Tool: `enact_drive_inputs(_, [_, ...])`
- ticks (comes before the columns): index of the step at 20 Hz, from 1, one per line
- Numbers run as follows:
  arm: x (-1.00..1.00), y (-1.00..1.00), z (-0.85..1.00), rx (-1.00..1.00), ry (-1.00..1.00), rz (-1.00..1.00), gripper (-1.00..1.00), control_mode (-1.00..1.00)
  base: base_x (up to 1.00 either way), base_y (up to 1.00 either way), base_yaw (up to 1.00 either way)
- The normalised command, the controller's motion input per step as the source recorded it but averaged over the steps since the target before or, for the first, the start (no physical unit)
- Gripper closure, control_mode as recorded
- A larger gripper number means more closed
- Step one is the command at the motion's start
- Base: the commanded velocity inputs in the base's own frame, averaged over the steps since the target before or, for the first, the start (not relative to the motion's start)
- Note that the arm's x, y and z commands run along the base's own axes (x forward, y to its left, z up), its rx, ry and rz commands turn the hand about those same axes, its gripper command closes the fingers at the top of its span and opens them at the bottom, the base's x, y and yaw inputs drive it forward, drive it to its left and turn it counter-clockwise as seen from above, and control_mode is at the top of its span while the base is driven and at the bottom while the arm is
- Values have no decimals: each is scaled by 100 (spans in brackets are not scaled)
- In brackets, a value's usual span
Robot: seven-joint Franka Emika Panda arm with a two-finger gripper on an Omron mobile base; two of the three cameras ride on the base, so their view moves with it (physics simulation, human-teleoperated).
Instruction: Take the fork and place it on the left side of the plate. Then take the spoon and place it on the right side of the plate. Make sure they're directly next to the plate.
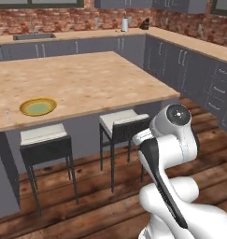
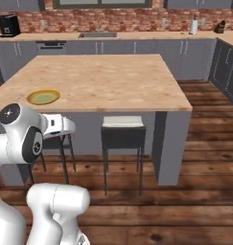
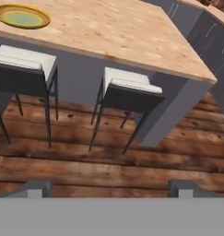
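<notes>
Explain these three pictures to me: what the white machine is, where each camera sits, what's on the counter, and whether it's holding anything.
The white machine is a robot arm on a base that drives, in a rendered kitchen. Two cameras ride behind it, one to its left, one to its right. The third sits on its hand, looking along the gripper, whose two grey tips stand wide apart with nothing between them: it holds nothing. On the wooden island counter lies a yellow-rimmed plate with a pale green centre. Two stools stand under the counter's edge. The arm is well back from the counter.

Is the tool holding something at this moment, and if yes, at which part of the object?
Nothing is held. The tool is open, with only the wooden floor between its two grey tips, well short of the round yellow-rimmed plate with a pale green centre.
</notes>
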Motion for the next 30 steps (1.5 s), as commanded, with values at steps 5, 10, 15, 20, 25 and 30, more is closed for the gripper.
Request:
enact_drive_inputs(5, [0,0,0,0,0,0,-100,100,29,-100,0])
enact_drive_inputs(10, [0,0,0,0,0,0,-100,100,41,-100,0])
enact_drive_inputs(15, [0,0,0,0,0,0,-100,100,55,-100,0])
enact_drive_inputs(20, [0,0,0,0,0,0,-100,100,77,-100,0])
enact_drive_inputs(25, [0,0,0,0,0,0,-100,100,99,-100,1])
enact_drive_inputs(30, [0,0,0,0,0,0,-100,100,100,-100,2])
